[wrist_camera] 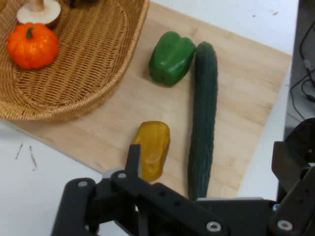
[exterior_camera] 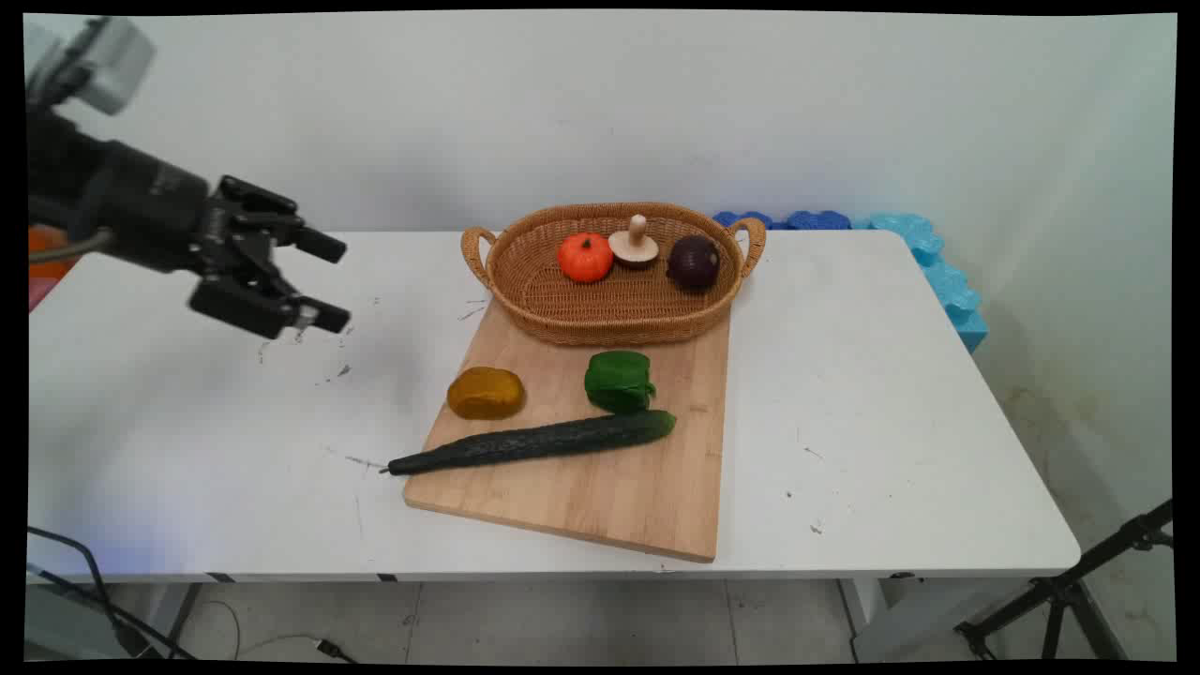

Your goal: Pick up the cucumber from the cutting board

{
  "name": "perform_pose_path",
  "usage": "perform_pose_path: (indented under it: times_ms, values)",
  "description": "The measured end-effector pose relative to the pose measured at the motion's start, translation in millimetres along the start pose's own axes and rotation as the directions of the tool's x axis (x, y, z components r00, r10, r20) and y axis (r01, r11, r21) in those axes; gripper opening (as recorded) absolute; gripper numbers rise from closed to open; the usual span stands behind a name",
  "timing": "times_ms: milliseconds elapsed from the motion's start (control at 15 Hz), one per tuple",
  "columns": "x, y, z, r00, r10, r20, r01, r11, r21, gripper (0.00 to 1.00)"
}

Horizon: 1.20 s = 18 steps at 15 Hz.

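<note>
One white table (exterior_camera: 891, 394) carries everything. On it, a pale wooden cutting board (exterior_camera: 619, 487) lies lengthwise, its far end tucked under an oval wicker basket (exterior_camera: 609, 314) with two loop handles.

Gripper (exterior_camera: 328, 281): black, two-fingered, held above the table's left part, well apart from the board and pointing toward it. Fingers spread apart, nothing between them. It touches nothing.

Cucumber (exterior_camera: 534, 442): long, dark green, lying across the board, stem end overhanging the board's left edge onto the table. The hand view shows its skin matt and slightly bumpy.

Green bell pepper (exterior_camera: 619, 381): glossy, blocky, lying just behind the cucumber's thicker end, touching or almost touching it.

Yellow-brown lump (exterior_camera: 485, 393), possibly a potato or a yellow pepper: rounded, on the board's left edge, the thing nearest the gripper.

In the basket, along its far side: small orange pumpkin (exterior_camera: 585, 257), pale mushroom (exterior_camera: 635, 246) standing stem up, dark purple round vegetable (exterior_camera: 694, 261).

Blue foam pieces (exterior_camera: 937, 272) lie behind the table's far right corner.
</note>
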Motion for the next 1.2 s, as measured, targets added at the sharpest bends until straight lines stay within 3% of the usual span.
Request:
perform_pose_path:
  times_ms: [267,867,1200]
  values:
    - [19,-6,40,0.999,-0.026,0.047,0.025,0.999,0.023,1.00]
    - [43,6,164,0.979,-0.055,0.197,0.061,0.998,-0.023,1.00]
    - [46,11,220,0.966,-0.051,0.253,0.062,0.998,-0.033,1.00]
